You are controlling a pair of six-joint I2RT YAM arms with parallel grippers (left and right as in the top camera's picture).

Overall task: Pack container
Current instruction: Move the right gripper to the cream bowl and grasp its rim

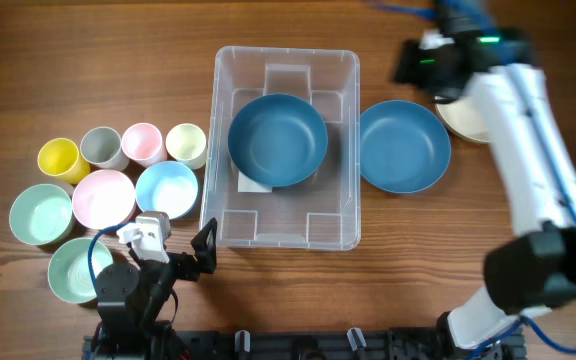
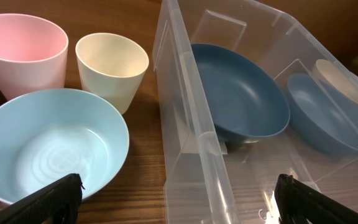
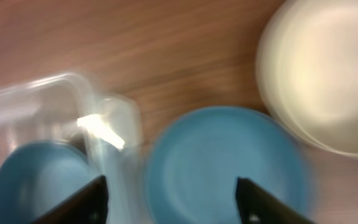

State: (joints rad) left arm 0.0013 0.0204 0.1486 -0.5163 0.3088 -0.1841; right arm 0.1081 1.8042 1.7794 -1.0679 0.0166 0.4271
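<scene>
While the container (image 1: 286,232) sat mid-table with one blue bowl (image 1: 277,140) inside, a second blue bowl (image 1: 404,146) lay just beside its right wall. The right gripper (image 3: 176,200) hung near that bowl, fingers spread apart; the left gripper (image 2: 179,200) sat low by the container's near-left corner, fingers likewise apart.

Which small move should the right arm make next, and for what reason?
Probably lower the right gripper onto the rim of the loose blue bowl beside the container. Its jaws are open and empty, that bowl lies directly below them in the wrist view, and the container holds just one packed bowl, with room left.
</scene>
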